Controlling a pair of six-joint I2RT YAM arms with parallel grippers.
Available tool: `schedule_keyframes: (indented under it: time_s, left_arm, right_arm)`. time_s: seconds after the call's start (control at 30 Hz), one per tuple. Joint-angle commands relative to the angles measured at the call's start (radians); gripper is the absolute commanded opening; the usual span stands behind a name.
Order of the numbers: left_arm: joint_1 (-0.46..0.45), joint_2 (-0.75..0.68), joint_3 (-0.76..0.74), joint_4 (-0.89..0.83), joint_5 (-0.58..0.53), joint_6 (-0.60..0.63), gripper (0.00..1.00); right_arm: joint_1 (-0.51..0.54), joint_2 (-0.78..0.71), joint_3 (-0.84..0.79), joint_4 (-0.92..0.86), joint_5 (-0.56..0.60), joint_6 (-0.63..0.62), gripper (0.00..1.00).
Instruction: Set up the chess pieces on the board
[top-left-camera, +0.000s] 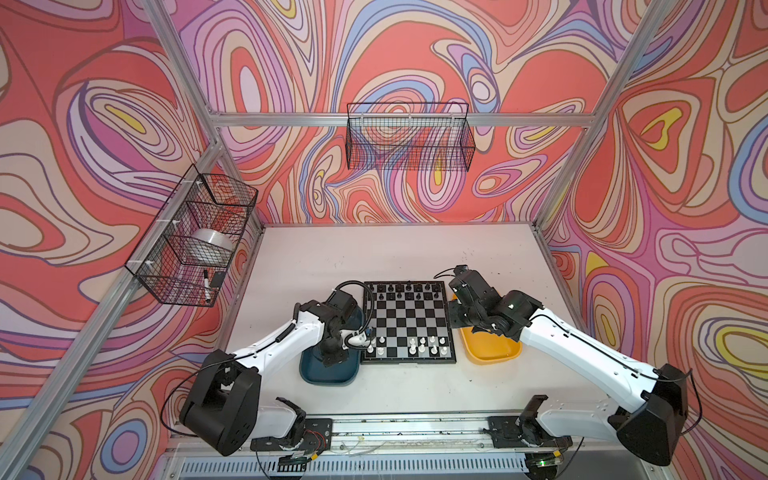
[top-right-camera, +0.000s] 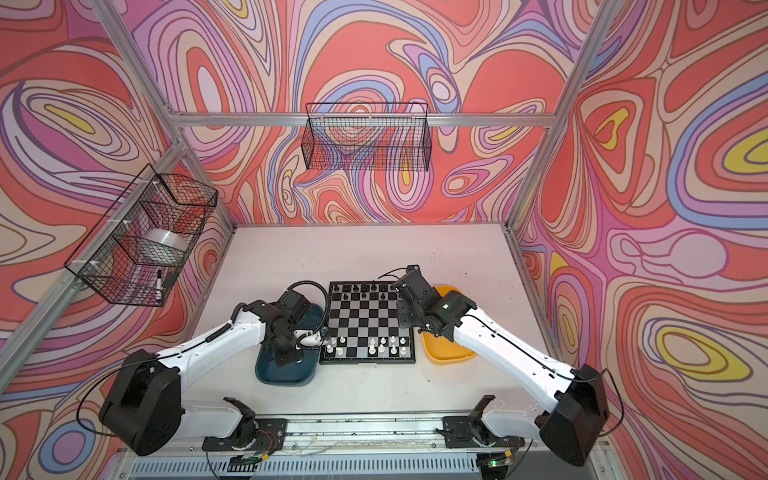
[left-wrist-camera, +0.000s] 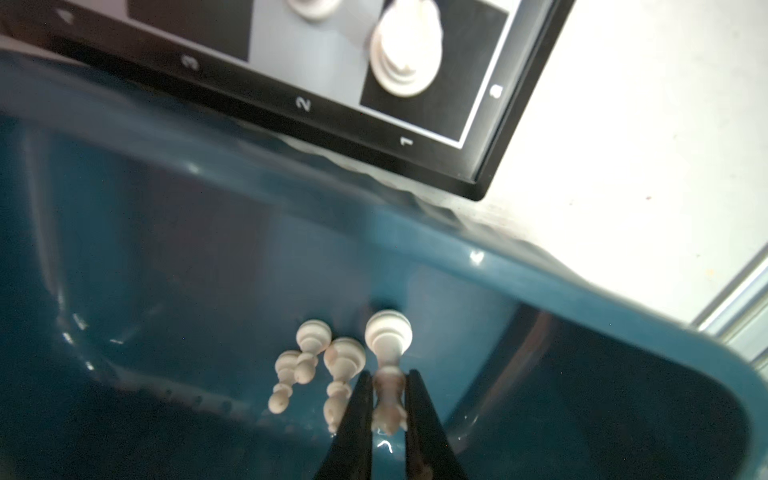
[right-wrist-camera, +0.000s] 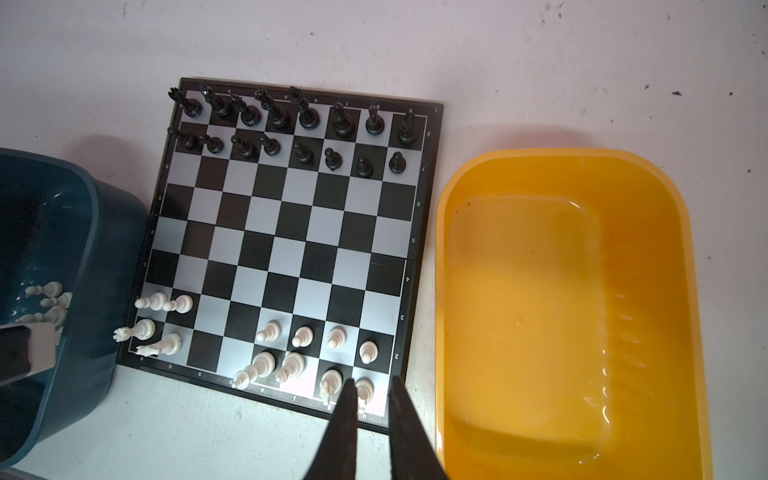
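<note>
The board (top-left-camera: 409, 322) (top-right-camera: 368, 322) (right-wrist-camera: 286, 232) lies mid-table. Black chess pieces (right-wrist-camera: 291, 124) fill its two far rows. Several white chess pieces (right-wrist-camera: 316, 345) (top-left-camera: 424, 347) stand on the two near rows, with gaps. My left gripper (left-wrist-camera: 388, 374) is down inside the teal tray (left-wrist-camera: 415, 232), shut on a white piece (left-wrist-camera: 388, 336) by its upper part. Three loose white pieces (left-wrist-camera: 307, 365) lie beside it. My right gripper (right-wrist-camera: 372, 380) hovers above the board's near right corner, fingers nearly together with nothing between them.
The teal tray (top-left-camera: 328, 374) (top-right-camera: 282, 376) touches the board's left edge. An empty yellow tray (top-left-camera: 490, 353) (right-wrist-camera: 665, 199) sits to the board's right, partly under the right arm. Wire baskets (top-left-camera: 409, 137) hang on the back and left walls.
</note>
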Motion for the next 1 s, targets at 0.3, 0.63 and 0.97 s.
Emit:
schedule_keyframes:
  time_s: [0.3,0.63,0.97]
  left_arm:
    - [0.004,0.008,0.123,-0.113,-0.016,0.038,0.15]
    - [0.003,0.022,0.21,-0.164,-0.008,0.035,0.15]
    - [-0.001,0.043,0.297,-0.212,0.019,0.018,0.15]
  right_arm:
    - [0.007,-0.007,-0.019,0.025,-0.002,-0.011,0.15]
    - [0.007,-0.008,-0.022,0.027,-0.004,-0.016,0.15]
    - [0.007,-0.01,-0.025,0.027,-0.004,-0.017,0.15]
